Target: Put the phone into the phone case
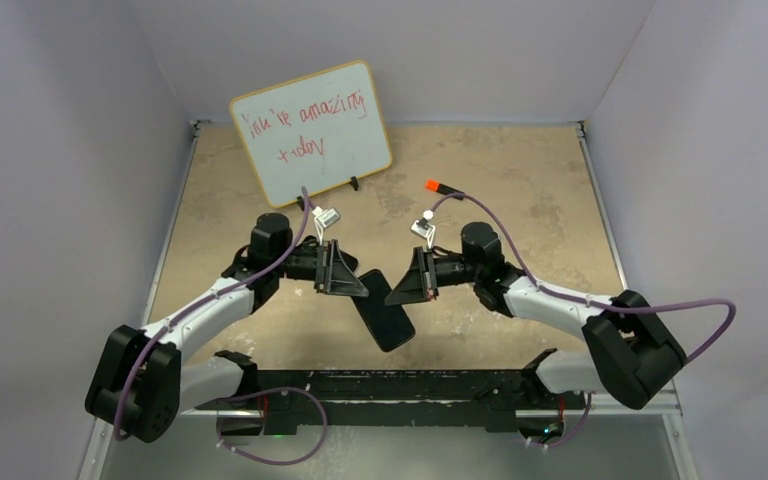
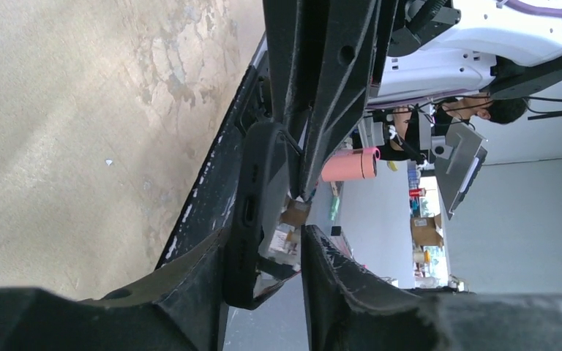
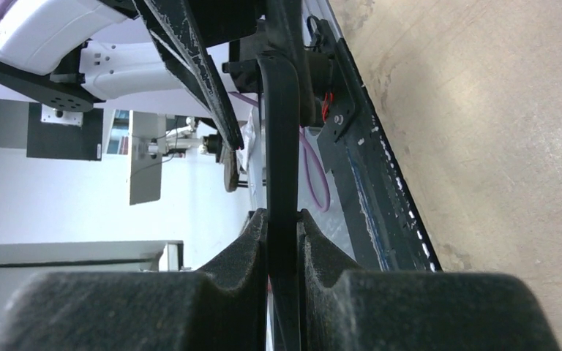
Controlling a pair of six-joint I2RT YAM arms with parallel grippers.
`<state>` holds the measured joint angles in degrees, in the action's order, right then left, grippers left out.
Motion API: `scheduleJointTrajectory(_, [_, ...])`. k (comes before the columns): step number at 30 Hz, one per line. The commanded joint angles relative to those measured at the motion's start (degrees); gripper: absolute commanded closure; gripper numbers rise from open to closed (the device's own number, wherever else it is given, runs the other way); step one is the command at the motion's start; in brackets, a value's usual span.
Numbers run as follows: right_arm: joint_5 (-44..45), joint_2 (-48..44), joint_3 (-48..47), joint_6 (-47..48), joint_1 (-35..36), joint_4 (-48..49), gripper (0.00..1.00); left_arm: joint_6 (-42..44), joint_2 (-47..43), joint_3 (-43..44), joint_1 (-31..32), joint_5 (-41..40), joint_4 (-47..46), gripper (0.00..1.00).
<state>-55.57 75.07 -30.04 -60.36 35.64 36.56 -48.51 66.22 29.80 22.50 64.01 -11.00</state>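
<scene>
The phone case [image 1: 388, 318] hung off the surface between both arms, long axis running far-left to near-right. The right tool [image 3: 282, 219] clamped its edge; the left tool [image 2: 265, 235] straddled its far end – grip unclear. Whether the phone sat inside couldn't be told.

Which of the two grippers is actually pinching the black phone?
The right gripper: its fingers press both faces of the phone. The left gripper has a visible gap on one side.

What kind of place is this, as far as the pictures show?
Probably a robotics lab: a walled test table with the left arm and right arm bolted on, a handwritten whiteboard, and a person in the room beyond.
</scene>
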Motion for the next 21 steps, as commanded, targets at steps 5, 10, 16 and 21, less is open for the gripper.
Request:
scheduleJointTrajectory(5, [-2.8, 3.2, -6.1, 2.3, 0.1, -1.2, 0.92, -1.1, 1.8, 0.6, -0.3, 1.3, -1.7, 0.85])
scheduleJointTrajectory(10, [1.0, 3.8, -5.5, -0.4, -1.1, -1.1, 0.80, -5.4, 4.1, -0.7, -0.4, -0.1, -3.3, 1.00])
scheduleJointTrajectory(16, [11.6, -1.2, 3.3, -11.3, -4.0, 11.5, 0.47, -24.2, 4.1, -7.1, -0.6, -5.4, -25.2, 1.00])
scheduleJointTrajectory(21, [23.7, -10.4, 9.1, -15.7, -4.6, 11.6, 0.30, -36.7, 3.7, -10.9, -0.6, -11.4, -39.3, 1.00])
